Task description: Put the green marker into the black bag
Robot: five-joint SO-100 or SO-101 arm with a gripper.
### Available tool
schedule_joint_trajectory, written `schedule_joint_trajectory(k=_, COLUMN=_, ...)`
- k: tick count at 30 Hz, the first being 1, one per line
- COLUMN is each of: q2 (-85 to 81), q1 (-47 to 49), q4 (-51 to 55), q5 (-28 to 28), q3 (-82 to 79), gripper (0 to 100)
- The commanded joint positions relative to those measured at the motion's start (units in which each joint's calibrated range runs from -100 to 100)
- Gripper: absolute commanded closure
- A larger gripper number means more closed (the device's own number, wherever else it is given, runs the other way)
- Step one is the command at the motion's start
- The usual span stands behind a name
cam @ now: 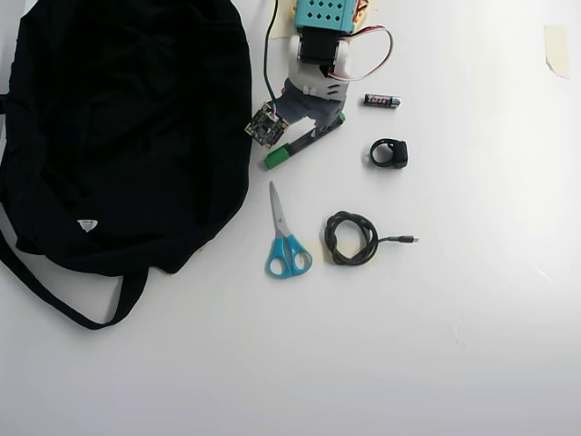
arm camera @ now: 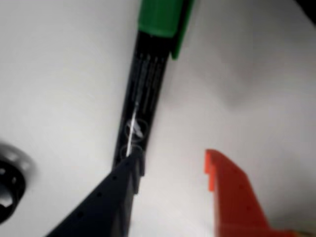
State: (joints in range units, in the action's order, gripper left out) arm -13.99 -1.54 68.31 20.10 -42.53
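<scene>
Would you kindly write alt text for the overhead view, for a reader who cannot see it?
The robot arm's gripper is lowered over the green marker on a white table, just right of the large black bag filling the upper left. Blue scissors, a coiled black cable, a black ring-shaped object and a small battery lie nearby.

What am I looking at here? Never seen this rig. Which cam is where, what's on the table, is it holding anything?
It is a small robot arm on a white table. The overhead view looks straight down. The wrist view rides on the arm and looks past its pincer, which has one dark finger and one orange finger.

On the table: a big black bag at left, the green marker under the arm, blue scissors, a coiled cable, a battery and a small black ring-like part.

Nothing is held yet. The pincer is open, and its dark finger is over the marker's barrel.
</scene>
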Motion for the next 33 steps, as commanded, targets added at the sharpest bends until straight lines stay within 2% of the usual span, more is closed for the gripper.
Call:
schedule_joint_trajectory(k=1, q2=-2.03, q1=0.8, q4=0.85, q5=-0.33, q3=3.81, gripper=82)
schedule_joint_trajectory(k=25, q2=-0.7, q1=5.21, q4=0.94, q5=5.07, q3=7.76, gripper=82)
schedule_joint_trajectory(k=33, q2=2.7, q1=5.28, q4=-0.01, q5=5.54, q3=7.94, gripper=71)
